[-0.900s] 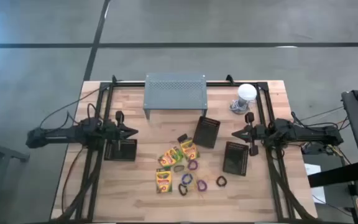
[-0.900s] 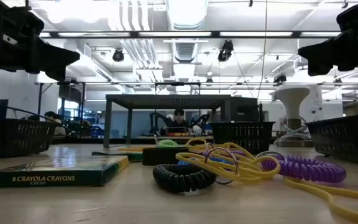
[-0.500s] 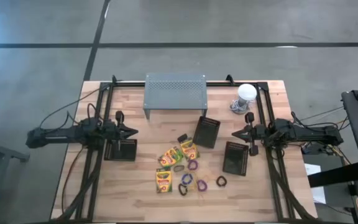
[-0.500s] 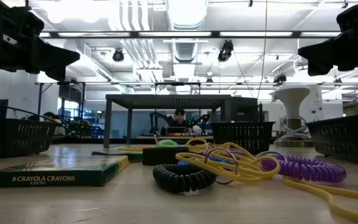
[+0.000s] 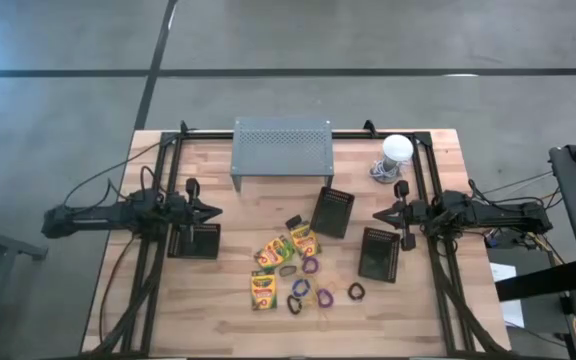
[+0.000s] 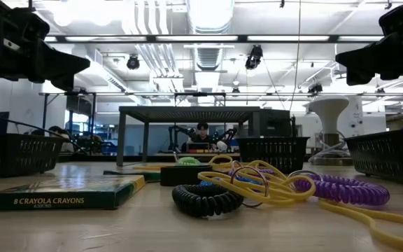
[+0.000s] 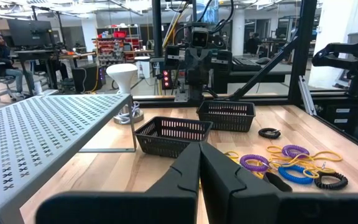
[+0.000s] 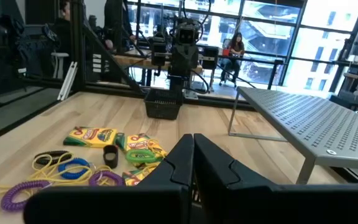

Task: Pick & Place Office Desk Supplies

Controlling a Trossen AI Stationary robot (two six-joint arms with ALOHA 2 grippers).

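Change since earlier frame: nothing has moved; arms, baskets and supplies sit exactly as they did.
Left gripper (image 5: 211,211): at the left-middle of the high view, raised over the table, fingers pressed together and holding nothing.
Right gripper (image 5: 380,215): at the right-middle, facing the left one, fingers likewise closed and empty.
Crayon boxes (image 5: 273,254): flat on the table, lower centre of the high view, between the two arms.
Elastic loops (image 5: 310,265): scattered just beside the boxes, tangled with the yellow rubber bands (image 6: 257,183) in the low view.
Baskets (image 5: 332,211): three dark mesh ones; nothing shows inside them.
Grey stand (image 5: 282,148): upper centre, nothing on it.
Meaning for the task: by my reading the sorting has not begun; every item is yet to be picked.
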